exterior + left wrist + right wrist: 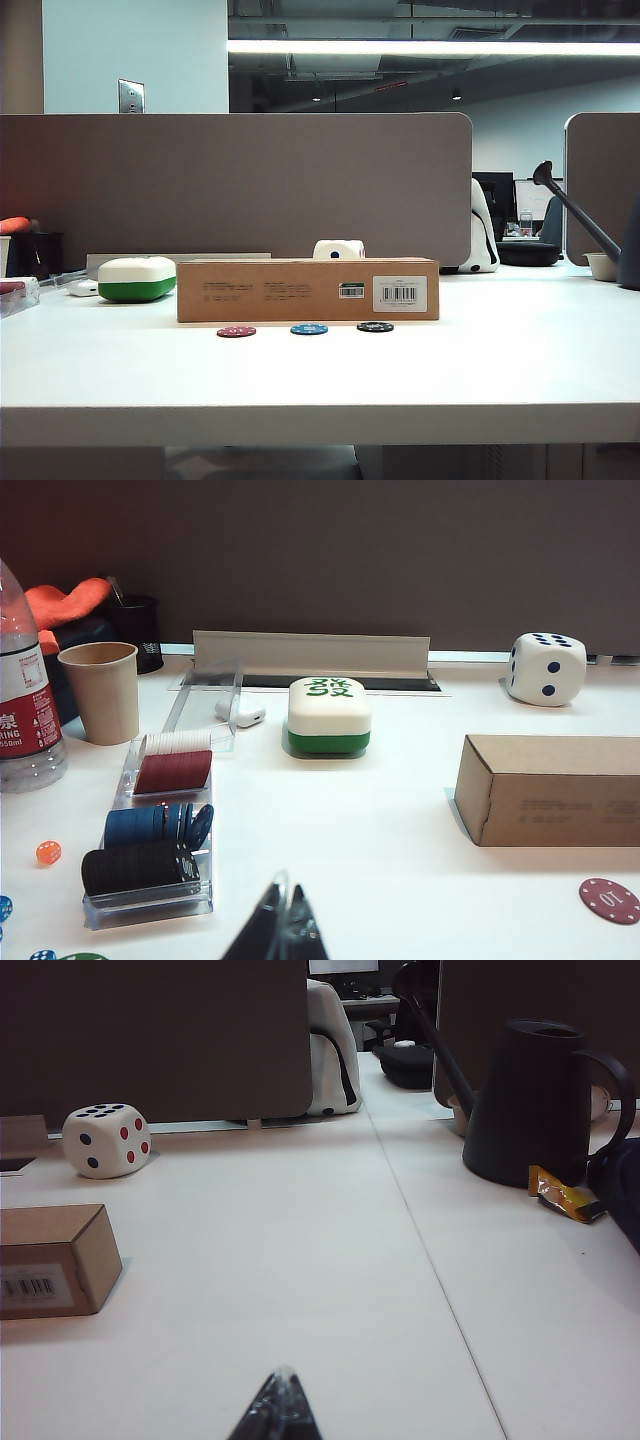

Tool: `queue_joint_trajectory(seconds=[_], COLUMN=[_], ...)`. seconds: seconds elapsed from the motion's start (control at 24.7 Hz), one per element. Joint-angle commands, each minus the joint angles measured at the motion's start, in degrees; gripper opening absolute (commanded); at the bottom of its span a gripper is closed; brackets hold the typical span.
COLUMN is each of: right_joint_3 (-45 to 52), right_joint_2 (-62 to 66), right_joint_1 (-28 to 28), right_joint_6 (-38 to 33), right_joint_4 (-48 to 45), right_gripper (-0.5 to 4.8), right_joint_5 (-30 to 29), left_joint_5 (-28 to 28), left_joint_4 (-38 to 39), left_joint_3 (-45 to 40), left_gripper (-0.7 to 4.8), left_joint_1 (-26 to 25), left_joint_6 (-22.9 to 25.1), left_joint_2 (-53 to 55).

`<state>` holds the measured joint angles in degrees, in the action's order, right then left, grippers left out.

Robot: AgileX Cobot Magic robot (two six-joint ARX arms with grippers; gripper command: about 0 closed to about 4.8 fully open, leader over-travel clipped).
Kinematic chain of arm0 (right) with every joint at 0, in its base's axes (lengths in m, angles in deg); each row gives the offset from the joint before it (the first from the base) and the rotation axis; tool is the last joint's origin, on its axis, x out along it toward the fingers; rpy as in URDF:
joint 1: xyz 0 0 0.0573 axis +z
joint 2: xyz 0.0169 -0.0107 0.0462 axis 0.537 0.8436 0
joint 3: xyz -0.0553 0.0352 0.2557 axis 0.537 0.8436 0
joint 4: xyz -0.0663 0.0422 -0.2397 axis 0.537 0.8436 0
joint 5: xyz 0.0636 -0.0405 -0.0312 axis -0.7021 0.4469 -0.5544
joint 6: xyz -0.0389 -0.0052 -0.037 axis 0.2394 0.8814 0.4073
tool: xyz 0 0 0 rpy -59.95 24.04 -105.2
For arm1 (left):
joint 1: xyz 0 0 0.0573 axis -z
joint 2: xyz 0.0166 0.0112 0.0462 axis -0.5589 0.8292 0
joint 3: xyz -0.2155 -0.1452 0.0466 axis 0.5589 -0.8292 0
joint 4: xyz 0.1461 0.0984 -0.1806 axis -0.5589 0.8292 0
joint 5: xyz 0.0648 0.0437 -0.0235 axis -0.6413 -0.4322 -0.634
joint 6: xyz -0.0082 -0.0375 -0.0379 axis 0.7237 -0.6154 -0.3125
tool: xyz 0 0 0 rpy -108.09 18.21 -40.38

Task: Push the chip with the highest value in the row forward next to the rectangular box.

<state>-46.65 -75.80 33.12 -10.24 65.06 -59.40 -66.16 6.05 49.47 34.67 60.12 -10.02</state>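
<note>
Sitting in a neat row on the white bench (500, 370), three chips: red chip (236, 331), blue chip (309, 328), and the black chip (375, 326) on the right end. All three lie just in front of the brown box (308, 290), close to its face, not touching it. The box wears a white barcode label (400, 293) near its right end; its small print is too fine to read. Left wrist view: the red chip shows "10", and a water bottle (25, 690) reads "550ml". A white-and-green case (329, 716) carries green characters on top. A tray (150, 825) holds stacked red, blue and black chips. A die (546, 667) sits behind the box. Left end effector (280, 930): tips pressed together, well above the bench. Right end effector (278, 1410): tips together too, well clear of the box.
</note>
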Motion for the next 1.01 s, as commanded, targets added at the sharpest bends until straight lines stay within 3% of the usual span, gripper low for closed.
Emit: queue_joint_trajectory(seconds=[0.04, 0.61, 0.81, 1.01], right_joint_3=[0.28, 0.28, 0.28, 0.28], right_joint_2=[0.07, 0.07, 0.07, 0.07], right_joint_1=[-0.02, -0.02, -0.04, -0.04], right_joint_6=[-0.07, -1.11, -11.3, -17.09], right_joint_4=[-0.61, -0.83, -0.81, -0.79], right_gripper=[-0.09, -0.09, -0.09, -0.09], right_joint_5=[-0.17, -1.05, -8.15, -13.62], left_joint_5=[0.2, 0.24, 0.22, 0.22], left_joint_4=[-0.68, 1.75, 5.75, 12.33], left_joint_3=[0.26, 1.79, 4.42, 6.69], left_gripper=[-0.05, -0.05, -0.05, -0.05], left_joint_1=[0.04, 0.11, 0.37, 2.8], left_joint_6=[-0.17, -0.17, -0.17, -0.17], left_joint_2=[0.0, 0.02, 0.57, 3.15])
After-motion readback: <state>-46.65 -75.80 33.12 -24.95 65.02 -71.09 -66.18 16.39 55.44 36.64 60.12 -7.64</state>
